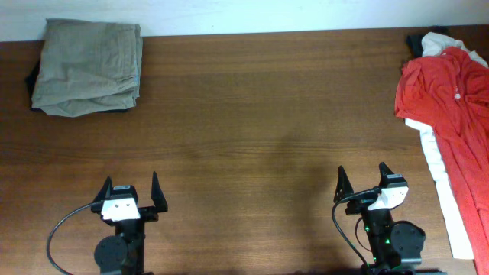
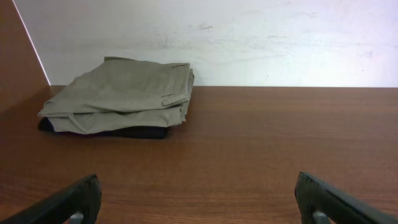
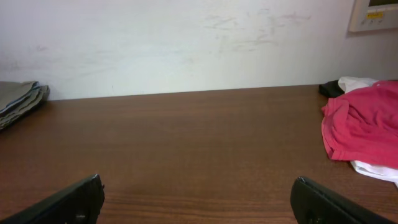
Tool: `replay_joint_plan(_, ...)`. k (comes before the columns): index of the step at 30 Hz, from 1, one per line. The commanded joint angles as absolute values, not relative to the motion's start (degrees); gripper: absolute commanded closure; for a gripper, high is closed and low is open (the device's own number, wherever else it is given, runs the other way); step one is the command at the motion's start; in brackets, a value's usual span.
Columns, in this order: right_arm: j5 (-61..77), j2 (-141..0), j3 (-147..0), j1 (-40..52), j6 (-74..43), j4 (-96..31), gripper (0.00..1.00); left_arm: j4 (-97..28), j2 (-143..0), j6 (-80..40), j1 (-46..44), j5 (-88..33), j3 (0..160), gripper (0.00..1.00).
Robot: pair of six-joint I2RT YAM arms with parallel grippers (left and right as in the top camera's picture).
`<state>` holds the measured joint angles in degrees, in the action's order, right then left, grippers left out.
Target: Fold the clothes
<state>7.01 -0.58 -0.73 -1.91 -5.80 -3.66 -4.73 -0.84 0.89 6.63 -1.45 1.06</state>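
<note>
At near table edge, left gripper (image 1: 131,195) and right gripper (image 1: 362,182) spread wide, empty, red-orange T-shirt (image 1: 452,99) far right.

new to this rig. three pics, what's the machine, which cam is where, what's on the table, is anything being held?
Two robot arms sit at the near edge of a wooden table. The overhead view looks straight down on both. The other two views come from cameras on the wrists, so the dark shapes at their bottom corners are each arm's own fingers.

The left gripper and right gripper are both open and hold nothing.

At the far left lies a folded khaki garment on top of something dark. At the right edge is an unfolded pile: a red-orange T-shirt lying over white cloth, with a dark item behind it.
</note>
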Motion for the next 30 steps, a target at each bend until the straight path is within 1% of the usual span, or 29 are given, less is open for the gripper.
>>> replay_joint_plan(1,7.09,-0.47,-0.32,-2.28,-5.56,-3.77,0.01,-4.67,-0.67,1.74,6.98,-1.06,0.51,0.01)
replay_joint_plan(4,7.6,-0.47,-0.32,-2.28,-5.96,-2.72,0.01,-4.67,-0.67,1.74,6.98,-1.06,0.51,0.01)
replay_joint_plan(5,9.15,-0.47,-0.32,-2.28,-7.94,-2.74,0.01,-4.67,-0.67,1.74,6.98,-1.06,0.51,0.01)
replay_joint_plan(6,18.0,-0.47,-0.32,-2.28,-14.94,-2.94,0.01,-4.67,-0.67,1.74,6.98,-1.06,0.51,0.01)
replay_joint_plan(8,28.82,-0.47,-0.32,-2.28,-23.27,-2.57,0.01,-4.67,-0.67,1.74,6.98,-1.06,0.51,0.01)
replay_joint_plan(10,34.0,-0.47,-0.32,-2.28,-24.73,-2.55,0.01,-4.67,-0.67,1.74,6.98,-1.06,0.51,0.01)
replay_joint_plan(11,34.46,-0.47,-0.32,-2.28,-26.52,-1.23,0.01,-4.67,-0.67,1.74,6.98,-1.06,0.51,0.01)
replay_joint_plan(13,35.14,-0.47,-0.32,-2.28,-26.46,3.05,0.01,-4.67,-0.67,1.74,6.98,-1.04,0.51,0.01)
replay_joint_plan(15,33.61,-0.47,-0.32,-2.28,-25.78,13.54,0.01,-4.67,-0.67,1.74,6.98,-1.06,0.51,0.01)
replay_joint_plan(16,29.45,-0.47,-0.4,-2.28,-25.8,18.02,0.01,-4.67,-0.67,1.74,6.98,-1.06,0.51,0.01)
replay_joint_plan(18,21.3,-0.8,-2.33,-2.31,-24.82,19.11,0.01,-4.67,-0.67,1.74,6.98,-1.06,0.51,0.01)
replay_joint_plan(19,19.35,-1.96,-4.34,-2.31,-21.52,19.11,0.01,-4.67,-0.67,1.74,6.98,-1.06,0.51,0.01)
replay_joint_plan(21,16.88,-7.57,-10.41,-2.31,-14.96,19.11,0.01,-4.67,-0.67,1.74,6.98,-1.06,0.51,0.01)
replay_joint_plan(24,9.23,-22.63,-24.32,-2.35,-7.7,16.78,0.01,-4.67,-0.67,1.74,6.98,-1.06,0.51,0.01)
replay_joint_plan(25,4.03,-29.65,-31.03,-2.35,-6.11,13.87,0.01,-4.67,-0.67,1.74,6.98,-1.06,0.51,0.01)
replay_joint_plan(27,0.54,-38.63,-39.42,-2.46,-1.1,9.67,0.01,-4.67,-0.67,1.74,6.98,-1.06,0.51,0.01)
replay_joint_plan(29,-3.25,-54.5,-54.28,-4.67,2.15,-0.47,0.01,-4.67,-0.67,1.74,6.98,-1.06,0.51,0.01)
replay_joint_plan(30,-3.31,-59.79,-59.2,-6.26,2.17,-4.21,0.01,-4.67,-0.67,1.74,6.98,-1.06,0.51,0.01)
